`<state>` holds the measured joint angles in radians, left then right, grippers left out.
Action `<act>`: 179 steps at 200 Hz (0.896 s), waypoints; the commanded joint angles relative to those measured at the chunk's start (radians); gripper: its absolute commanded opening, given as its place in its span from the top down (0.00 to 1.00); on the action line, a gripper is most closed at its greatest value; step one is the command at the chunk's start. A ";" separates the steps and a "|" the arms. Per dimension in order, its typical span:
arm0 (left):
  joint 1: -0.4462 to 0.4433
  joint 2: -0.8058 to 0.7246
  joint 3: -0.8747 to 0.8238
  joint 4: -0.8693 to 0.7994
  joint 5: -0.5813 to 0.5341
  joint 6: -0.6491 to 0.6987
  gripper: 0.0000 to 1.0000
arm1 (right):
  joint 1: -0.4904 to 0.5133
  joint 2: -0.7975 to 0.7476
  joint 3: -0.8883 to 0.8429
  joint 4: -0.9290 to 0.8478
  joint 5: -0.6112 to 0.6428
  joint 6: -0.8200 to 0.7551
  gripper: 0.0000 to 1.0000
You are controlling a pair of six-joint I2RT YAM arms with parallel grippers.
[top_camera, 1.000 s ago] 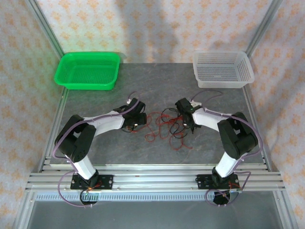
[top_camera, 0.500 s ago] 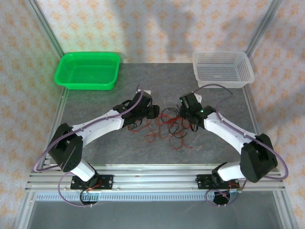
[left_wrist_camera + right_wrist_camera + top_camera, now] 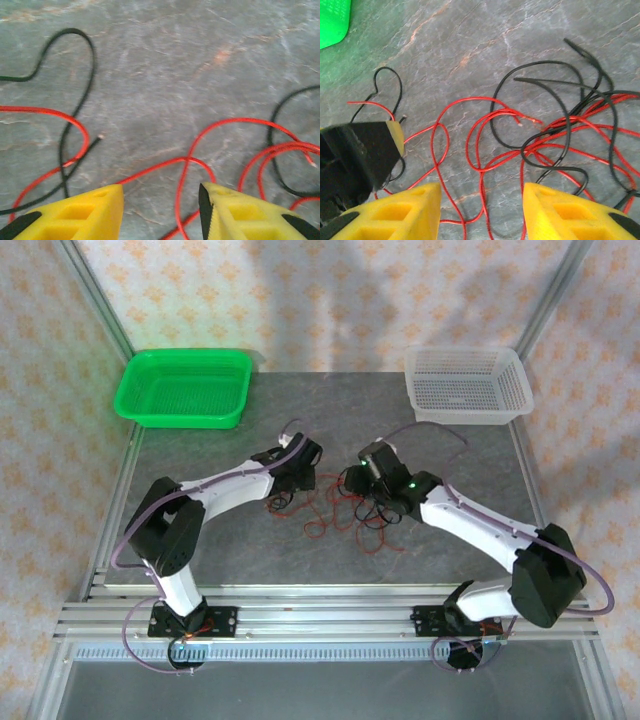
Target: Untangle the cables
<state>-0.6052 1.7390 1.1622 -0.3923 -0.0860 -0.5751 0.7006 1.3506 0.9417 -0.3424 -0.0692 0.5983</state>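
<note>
- Yellow fingers on the left gripper (image 3: 161, 189) stand apart at the bottom of the left wrist view. Nothing is pinched, though one red strand runs through the gap between them.
- Same deal with the right gripper (image 3: 482, 187): fingers spread, gripping nothing, red loops lying on the stone under the gap.
- The cables (image 3: 345, 505) are a loose red-and-black tangle at the centre of the top view, right between the two grippers. In the right wrist view the thickest knot sits in the right half.
- They lie on a grey marbled table (image 3: 330, 410).
- A green basket (image 3: 185, 387) sits upper left and a white basket (image 3: 467, 383) upper right, both well apart from the tangle.
</note>
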 commanded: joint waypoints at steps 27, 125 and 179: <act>0.082 -0.045 -0.086 0.049 -0.067 -0.075 0.52 | 0.022 0.055 -0.041 0.071 -0.019 0.034 0.54; 0.156 0.080 -0.037 0.199 0.006 -0.032 0.47 | 0.030 0.091 -0.040 0.087 -0.030 0.034 0.54; 0.177 0.126 0.002 0.226 -0.022 -0.017 0.72 | 0.037 0.106 -0.043 0.094 -0.037 0.039 0.54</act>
<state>-0.4374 1.8591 1.1236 -0.2005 -0.0841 -0.6090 0.7250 1.4471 0.9081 -0.2607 -0.1070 0.6247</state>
